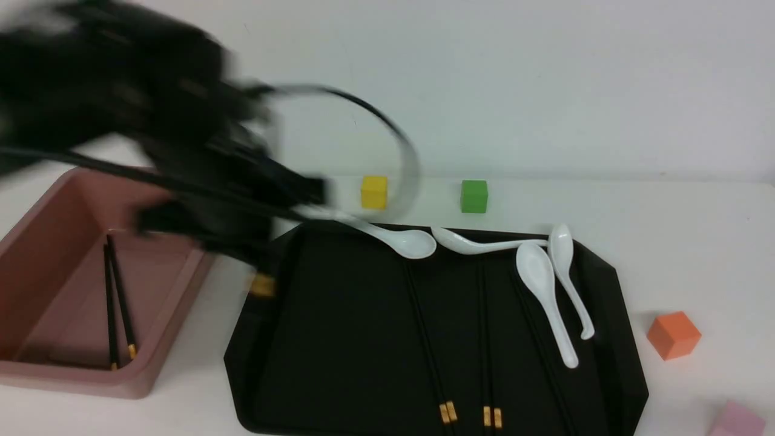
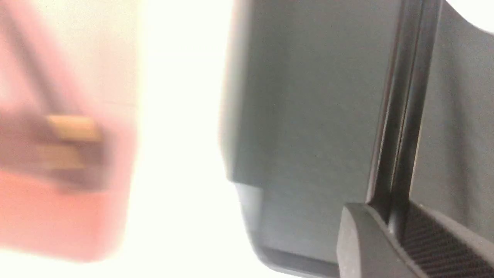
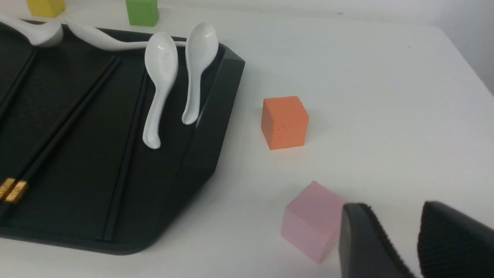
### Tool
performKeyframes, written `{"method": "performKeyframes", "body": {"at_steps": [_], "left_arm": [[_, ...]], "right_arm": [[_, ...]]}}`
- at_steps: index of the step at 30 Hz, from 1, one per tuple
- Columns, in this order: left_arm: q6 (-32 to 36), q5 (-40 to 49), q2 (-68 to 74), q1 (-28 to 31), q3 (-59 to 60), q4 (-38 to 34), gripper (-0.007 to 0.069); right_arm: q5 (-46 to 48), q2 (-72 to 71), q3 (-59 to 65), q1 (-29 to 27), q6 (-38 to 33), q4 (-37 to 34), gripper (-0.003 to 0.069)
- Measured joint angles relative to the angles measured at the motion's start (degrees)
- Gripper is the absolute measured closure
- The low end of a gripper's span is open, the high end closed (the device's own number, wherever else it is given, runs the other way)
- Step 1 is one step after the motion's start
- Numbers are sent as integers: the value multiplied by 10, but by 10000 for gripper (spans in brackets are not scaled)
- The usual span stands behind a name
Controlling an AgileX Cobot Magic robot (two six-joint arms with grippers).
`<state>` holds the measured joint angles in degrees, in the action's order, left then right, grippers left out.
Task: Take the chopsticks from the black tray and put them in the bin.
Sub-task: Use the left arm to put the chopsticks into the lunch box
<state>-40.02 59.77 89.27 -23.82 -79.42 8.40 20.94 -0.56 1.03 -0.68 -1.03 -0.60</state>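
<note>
at the left, the bin (image 1: 91, 378) stands on the bench (image 1: 696, 242) just beside the black tray (image 1: 339, 339), so the way between them is short. one pair of chopsticks (image 1: 120, 303) lies already on its floor. the left gripper (image 2: 389, 220) is clenched on another pair, with the thin sticks pinched between its ribbed pads. in the front view its arm is only a blur above the tray's left edge. more pairs lie along the tray's middle, gold bands toward the robot, so i judge the task under half done. the white spoons (image 1: 534, 269) lie along the tray's far edge and right part. the right gripper (image 3: 388, 216) hangs released and empty near the pink cube (image 3: 312, 220), out of the way.
</note>
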Motion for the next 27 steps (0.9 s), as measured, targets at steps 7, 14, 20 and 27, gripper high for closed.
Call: {"method": "performKeyframes", "body": {"at_steps": [7, 14, 20, 27], "left_arm": [[19, 41, -13, 193, 1, 25, 510], [37, -16, 57, 248, 1, 19, 510], [43, -44, 130, 248, 1, 15, 496], [48, -39, 152, 248, 0, 15, 343]], "right_arm": [[0, 0, 0, 0, 0, 0, 419], [0, 0, 0, 0, 0, 0, 419], [0, 0, 0, 0, 0, 0, 419], [0, 0, 0, 0, 0, 0, 419]]}}
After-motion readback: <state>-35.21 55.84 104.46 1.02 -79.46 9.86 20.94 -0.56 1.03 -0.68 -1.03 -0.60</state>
